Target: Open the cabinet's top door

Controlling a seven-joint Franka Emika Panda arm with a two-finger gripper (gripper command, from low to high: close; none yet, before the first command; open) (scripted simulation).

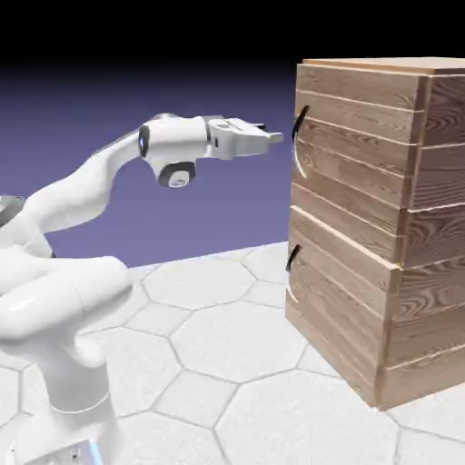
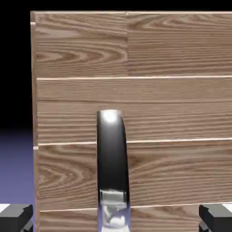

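open gripper level with the top door's handle, not touching it

a white robot arm (image 1: 82, 195) rises from the lower left of the exterior view and reaches right toward a cabinet (image 1: 400, 227). the cabinet is a tall box of horizontal brown wood planks standing on a pale floor (image 1: 227, 363) of hexagon tiles, at the right of the view, with a blue-violet backdrop behind. its front faces the arm and carries two stacked panels. the top door (image 1: 350, 154) is the upper, larger one and it sits flush with the cabinet front, closed. a curved black handle (image 1: 299, 123) juts from the door near its upper left edge. lower down, a shorter black handle (image 1: 292, 259) marks the lower panel (image 1: 336, 300).

the gripper (image 1: 272, 137) points level toward the cabinet, just left of the top door's handle and about at the same height. a small gap of backdrop shows between the fingertips and the handle, so they are apart.

in the hand view the door's planks fill most of the picture. the handle (image 2: 111, 158) stands upright in the middle, dark and glossy, with a bright highlight at its top end. the two grey fingertips (image 2: 16, 217) sit at the bottom corners, spread wide on either side of the handle, with nothing between them. the jaws are released and hold nothing.
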